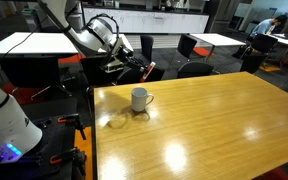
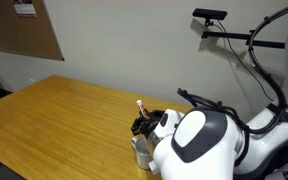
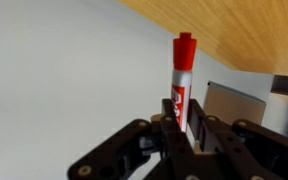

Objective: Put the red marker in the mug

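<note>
Inside gripper (image 3: 184,130): red marker (image 3: 182,75) clamped upright; red cap, red-white printed barrel.

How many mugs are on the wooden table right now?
1. The mug stands upright on the wooden table, near the end closest to the robot arm. No other shows.
</note>
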Controlling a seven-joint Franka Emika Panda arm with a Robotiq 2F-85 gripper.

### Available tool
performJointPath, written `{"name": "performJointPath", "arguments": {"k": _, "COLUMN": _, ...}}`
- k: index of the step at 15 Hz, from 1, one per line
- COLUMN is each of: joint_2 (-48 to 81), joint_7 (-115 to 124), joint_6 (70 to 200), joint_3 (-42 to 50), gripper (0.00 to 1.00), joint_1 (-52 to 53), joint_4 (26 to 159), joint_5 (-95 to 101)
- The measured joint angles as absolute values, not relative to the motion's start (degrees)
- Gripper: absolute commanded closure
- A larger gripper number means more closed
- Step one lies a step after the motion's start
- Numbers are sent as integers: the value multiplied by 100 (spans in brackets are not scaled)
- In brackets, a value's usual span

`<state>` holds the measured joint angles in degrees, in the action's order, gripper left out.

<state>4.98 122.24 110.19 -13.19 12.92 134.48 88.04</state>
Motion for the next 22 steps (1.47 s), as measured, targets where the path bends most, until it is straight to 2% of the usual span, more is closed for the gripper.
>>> {"name": "performJointPath", "arguments": {"k": 13, "joint_2": 1024, "joint_7": 12224, "joint_6": 11695, "joint_3": -1320, "gripper": 95, "joint_1": 1309, "joint_4": 13461, "joint_5": 8804}}
{"name": "performJointPath", "arguments": {"k": 14, "joint_2": 1040, "joint_7": 12224, "joint_6": 11707, "joint_3": -1320, "gripper": 56, "joint_1": 1309, "joint_4": 13460, "joint_5": 8804}}
{"name": "performJointPath", "arguments": {"k": 15, "joint_2": 1051, "joint_7": 12224, "joint_6": 11709, "joint_3": -1320, "gripper": 53, "joint_1": 1308, "joint_4": 13460, "joint_5": 8804}}
{"name": "performJointPath", "arguments": {"k": 17, "joint_2": 1059, "joint_7": 12224, "joint_6": 11720, "joint_3": -1320, "gripper": 41, "joint_1": 1309, "joint_4": 13453, "joint_5": 8807}}
{"name": "performJointPath", "arguments": {"k": 22, "joint_2": 1059, "joint_7": 12224, "joint_6": 11726, "joint_3": -1320, "gripper": 2, "joint_1": 1307, "joint_4": 13422, "joint_5": 8807}}
